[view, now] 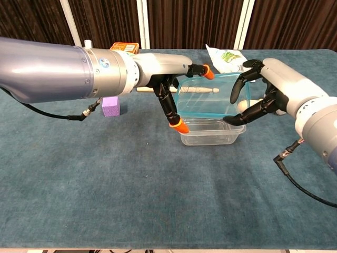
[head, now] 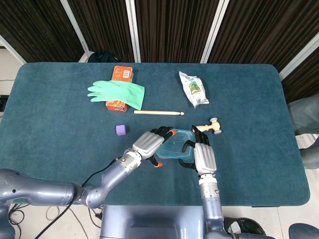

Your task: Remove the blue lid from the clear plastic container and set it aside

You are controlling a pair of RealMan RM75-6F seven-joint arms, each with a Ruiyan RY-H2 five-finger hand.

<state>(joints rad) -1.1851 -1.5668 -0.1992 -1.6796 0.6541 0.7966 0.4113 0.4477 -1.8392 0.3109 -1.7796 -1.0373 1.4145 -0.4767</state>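
The blue-rimmed lid [view: 208,103] stands tilted up on edge above the clear plastic container [view: 210,137], which rests on the table. My left hand [view: 168,95] grips the lid's left edge, its orange fingertips at the top corner and the bottom corner. My right hand [view: 268,89] holds the lid's right edge, with fingers over the top and the thumb under the lower edge. In the head view the lid [head: 175,148] lies between the left hand [head: 149,143] and the right hand [head: 203,157], and it hides most of the container.
A purple cube [head: 120,130] sits left of the hands. Further back are a green glove [head: 117,92] lying over an orange box [head: 121,74], a wooden stick [head: 158,112], a snack bag [head: 193,88] and a small wooden mallet [head: 209,127].
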